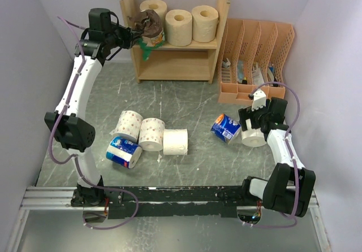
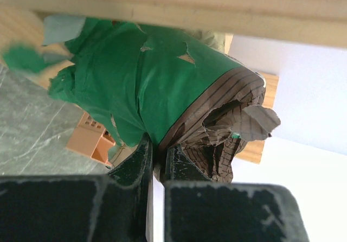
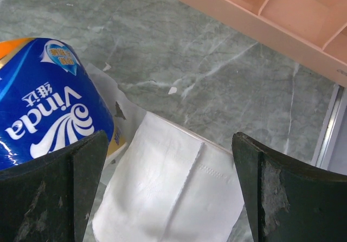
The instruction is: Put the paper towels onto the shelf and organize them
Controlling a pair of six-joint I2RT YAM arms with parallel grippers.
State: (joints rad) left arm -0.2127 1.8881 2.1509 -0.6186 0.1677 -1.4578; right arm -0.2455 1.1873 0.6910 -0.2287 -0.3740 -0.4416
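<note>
The left fingers point(image 2: 133, 169) are drawn narrow and pinch the crumpled end of a green-and-brown wrapped paper towel roll point(image 2: 157, 84); the wrapper is torn in places. In the overhead view this roll point(image 1: 149, 31) sits in the upper left of the frame, at the left end of the upper tier of the light natural-wood open shelf point(image 1: 178, 65). Whether it rests on the board cannot be told. Three tan paper rolls point(image 1: 179, 27) stand upright beside it on that tier.

The right fingers point(image 3: 81, 177) are spread wide, one on each side of a plain white paper roll point(image 3: 173, 193) lying on the grey-green marbled worktop point(image 3: 217, 63), without gripping it. Just to its left lies a blue-wrapped roll point(image 3: 49, 95), touching or nearly so. A peach-orange plastic slotted file organizer point(image 1: 254, 54) stands beyond them, right of the shelf.

In the lower left centre of the overhead view four more rolls lie close together: a dotted white roll point(image 1: 129, 125), two white rolls point(image 1: 164, 138), and a second blue-wrapped roll point(image 1: 123, 152).
</note>
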